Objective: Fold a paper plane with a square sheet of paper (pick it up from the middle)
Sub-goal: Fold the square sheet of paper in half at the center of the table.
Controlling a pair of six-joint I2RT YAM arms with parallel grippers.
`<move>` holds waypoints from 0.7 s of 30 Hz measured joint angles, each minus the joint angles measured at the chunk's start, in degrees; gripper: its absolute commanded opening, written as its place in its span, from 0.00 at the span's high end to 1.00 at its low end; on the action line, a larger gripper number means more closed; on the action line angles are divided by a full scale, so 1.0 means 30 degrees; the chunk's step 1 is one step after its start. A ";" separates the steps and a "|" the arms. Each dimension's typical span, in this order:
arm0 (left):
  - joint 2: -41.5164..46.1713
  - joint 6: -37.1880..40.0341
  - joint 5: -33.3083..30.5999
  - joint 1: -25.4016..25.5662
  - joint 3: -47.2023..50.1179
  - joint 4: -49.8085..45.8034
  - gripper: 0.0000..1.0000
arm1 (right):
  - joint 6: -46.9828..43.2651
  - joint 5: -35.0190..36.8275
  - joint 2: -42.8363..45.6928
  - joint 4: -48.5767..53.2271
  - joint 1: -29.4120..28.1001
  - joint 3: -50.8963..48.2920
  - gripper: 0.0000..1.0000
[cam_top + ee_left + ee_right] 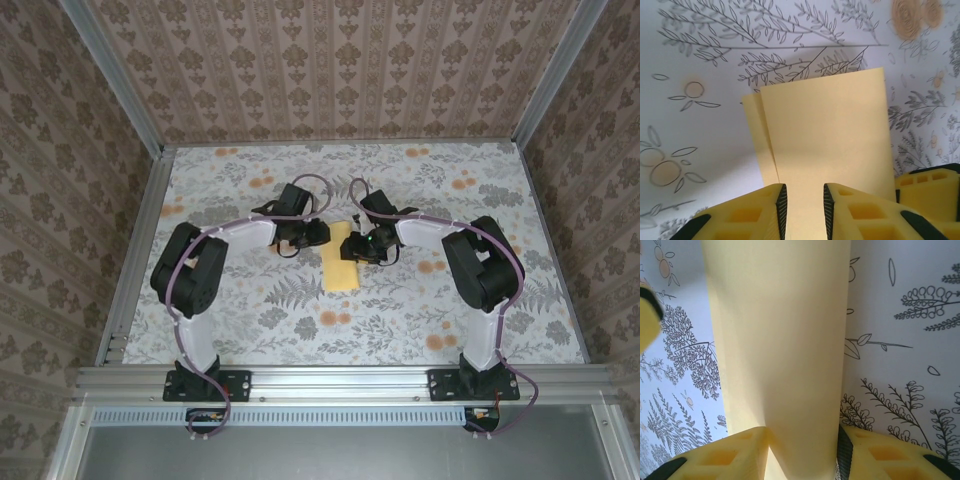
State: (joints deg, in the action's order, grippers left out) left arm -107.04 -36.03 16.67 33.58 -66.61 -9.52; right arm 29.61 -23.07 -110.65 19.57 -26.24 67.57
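The square sheet of paper [343,265] is folded into a narrow yellow-orange strip on the floral cloth, between the two grippers. In the left wrist view the paper [825,130] shows two slightly offset layers at its left edge. My left gripper [804,192] hovers open over its far end, with the paper showing through the gap; from above it [316,235] sits at the strip's far-left corner. My right gripper [802,432] is partly open, its fingers straddling the paper [780,330], which bends up against the left finger. From above the right gripper [357,247] covers the strip's far-right part.
The grey floral cloth [420,310] covers the table inside an aluminium frame [340,378]. Patterned walls stand on three sides. A yellow finger of the right gripper [927,185] shows at the lower right of the left wrist view.
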 measured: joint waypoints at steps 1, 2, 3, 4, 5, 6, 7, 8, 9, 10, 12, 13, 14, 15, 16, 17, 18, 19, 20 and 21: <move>0.0255 -0.0080 -0.0095 -0.0044 0.0189 0.0109 0.71 | 0.0058 0.0051 0.0000 0.0015 0.0000 0.0000 0.58; 0.0532 -0.0146 -0.0182 -0.0087 0.0401 0.0240 0.71 | 0.0109 0.0073 -0.0015 0.0044 0.0000 0.0015 0.58; 0.0714 -0.0189 -0.0270 -0.0117 0.0532 0.0335 0.71 | 0.0131 0.0087 -0.0058 0.0124 0.0000 0.0095 0.57; 0.0787 -0.0226 -0.0321 -0.0131 0.0590 0.0444 0.71 | 0.0131 0.0087 -0.0117 0.0197 0.0000 0.0175 0.57; 0.0816 -0.0284 -0.0364 -0.0204 0.0634 0.0561 0.71 | 0.0131 0.0087 -0.0211 0.0372 0.0000 0.0313 0.57; 0.0816 -0.0313 -0.0408 -0.0211 0.0685 0.0736 0.71 | 0.0131 0.0095 -0.0291 0.0561 0.0000 0.0474 0.57; 0.0816 -0.0357 -0.0437 -0.0226 0.0714 0.0765 0.71 | 0.0117 0.0102 -0.0364 0.0729 0.0000 0.0605 0.57; 0.0816 -0.0430 -0.0444 -0.0226 0.0721 0.0758 0.71 | 0.0109 0.0124 -0.0423 0.0918 -0.0022 0.0729 0.57; 0.0816 -0.0437 -0.0444 -0.0226 0.0721 0.0801 0.70 | 0.0080 0.0153 -0.0481 0.1056 -0.0022 0.0831 0.56; 0.0816 -0.0437 -0.0437 -0.0226 0.0721 0.0845 0.71 | 0.0036 0.0175 -0.0517 0.1151 -0.0044 0.0918 0.56; 0.0816 -0.0437 -0.0415 -0.0219 0.0721 0.0903 0.70 | -0.0146 0.0277 -0.0554 0.1304 -0.0095 0.0998 0.55; 0.0816 -0.0437 -0.0415 -0.0226 0.0721 0.0903 0.71 | -0.0262 0.0328 -0.0576 0.1362 -0.0124 0.1042 0.54; 0.0809 -0.0437 -0.0415 -0.0226 0.0721 0.0903 0.71 | -0.0364 0.0372 -0.0605 0.1450 -0.0153 0.1115 0.53; 0.0809 -0.0437 -0.0408 -0.0226 0.0721 0.0896 0.71 | -0.0474 0.0430 -0.0641 0.1559 -0.0219 0.1202 0.53; 0.0809 -0.0437 -0.0408 -0.0226 0.0721 0.0903 0.71 | -0.0539 0.0503 -0.0663 0.1639 -0.0240 0.1275 0.53; 0.0809 -0.0437 -0.0408 -0.0226 0.0721 0.0896 0.71 | -0.0648 0.0568 -0.0678 0.1712 -0.0270 0.1326 0.53; 0.0809 -0.0437 -0.0401 -0.0226 0.0721 0.0896 0.71 | -0.0772 0.0627 -0.0707 0.1800 -0.0284 0.1370 0.53; 0.0809 -0.0437 -0.0401 -0.0226 0.0721 0.0896 0.71 | -0.0838 0.0663 -0.0743 0.1851 -0.0321 0.1413 0.53; 0.0801 -0.0437 -0.0401 -0.0226 0.0721 0.0896 0.71 | -0.0896 0.0692 -0.0787 0.1953 -0.0342 0.1494 0.53; 0.0801 -0.0437 -0.0393 -0.0219 0.0714 0.0903 0.72 | -0.0933 0.0714 -0.0816 0.2033 -0.0342 0.1545 0.53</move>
State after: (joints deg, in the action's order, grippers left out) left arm -104.64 -37.34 15.49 32.93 -64.47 -6.81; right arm 26.81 -20.93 -113.10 25.67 -27.27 72.20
